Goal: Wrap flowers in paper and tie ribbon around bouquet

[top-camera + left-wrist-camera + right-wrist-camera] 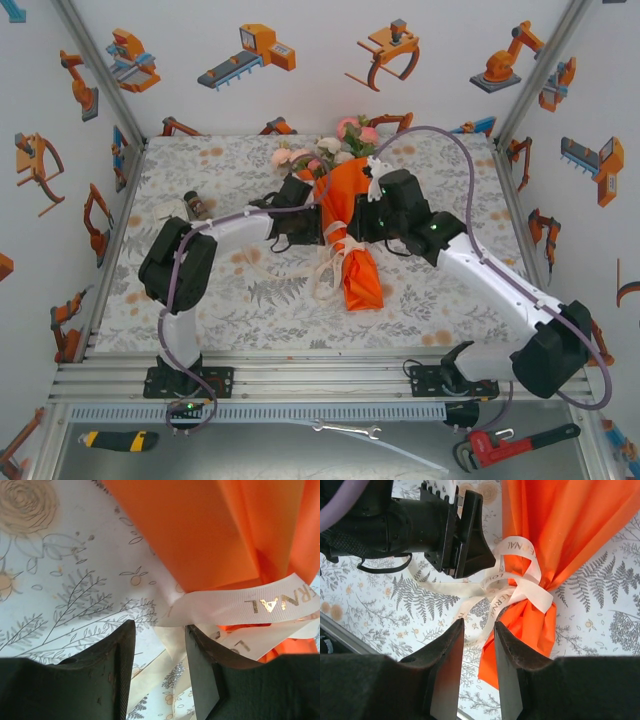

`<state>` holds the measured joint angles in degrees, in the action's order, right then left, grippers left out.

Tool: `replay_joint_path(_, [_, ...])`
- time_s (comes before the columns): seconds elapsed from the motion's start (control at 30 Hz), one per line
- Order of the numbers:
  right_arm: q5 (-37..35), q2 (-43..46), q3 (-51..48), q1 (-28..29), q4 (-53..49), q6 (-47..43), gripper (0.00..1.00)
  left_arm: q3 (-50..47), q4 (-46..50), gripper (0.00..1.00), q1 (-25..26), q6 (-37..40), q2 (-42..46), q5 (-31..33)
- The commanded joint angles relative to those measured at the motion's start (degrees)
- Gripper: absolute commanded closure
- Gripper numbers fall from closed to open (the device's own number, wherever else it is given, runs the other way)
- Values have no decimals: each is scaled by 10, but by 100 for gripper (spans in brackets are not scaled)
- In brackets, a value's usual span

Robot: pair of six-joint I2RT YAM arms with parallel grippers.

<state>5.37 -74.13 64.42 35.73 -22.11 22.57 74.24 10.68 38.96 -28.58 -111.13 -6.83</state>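
The bouquet lies on the printed tablecloth at mid-table, its pink and cream flowers point(340, 140) at the far end. The orange paper point(350, 205) is gathered into a cone point(200, 530) point(560, 525). The cream ribbon point(335, 250) is knotted round the narrow waist point(520, 580), with loops and tails spilling to the left. My left gripper point(315, 232) sits at the left of the waist, open point(160, 627), the ribbon band point(235, 605) just past its tips. My right gripper point(367, 225) hovers over the waist, open point(477, 625), a ribbon tail below its gap. The left arm's fingers point(472, 540) face the knot.
A small dark jar point(195, 207) stands on the cloth at the left. Off the table's near edge lie a utility knife point(118, 439), a spanner point(348, 430) and a red pipe wrench point(510, 445). Sticker-covered walls close in three sides.
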Motion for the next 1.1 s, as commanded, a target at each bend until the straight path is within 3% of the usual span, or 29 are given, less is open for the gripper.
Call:
replay_joint_path(0.0, [-25,6,-5,2,-7,25,67,21,2,55,0,11,-23,-39])
replay_joint_path(0.2, [-43,17,-17,33,-10,87,65,24,11,69,1,-7,-30,-13])
replay_joint_path(0.27, [-59,23,-32,56,8,105,64,23,11,80,-2,-14,-30,-16])
replay_joint_path(0.33, [-76,25,-48,74,26,134,64,26,13,98,-4,-25,-24,-35])
replay_joint_path(0.37, [-84,22,-53,79,33,144,64,26,14,100,-7,-36,-18,-43])
replay_joint_path(0.5, [-137,2,-78,91,49,166,62,3,0,100,-24,-124,27,-97])
replay_joint_path(0.6, [-138,-15,-100,91,96,136,68,-1,-2,100,-32,-173,40,-135])
replay_joint_path(0.7, [-149,-36,-102,90,115,106,74,4,-2,100,-35,-185,38,-150])
replay_joint_path(0.9, [-156,-68,-96,86,122,105,75,1,-32,100,-48,-228,20,-184])
replay_joint_path(1.07, [-147,-105,-88,80,133,110,76,9,-10,100,-49,-197,23,-159])
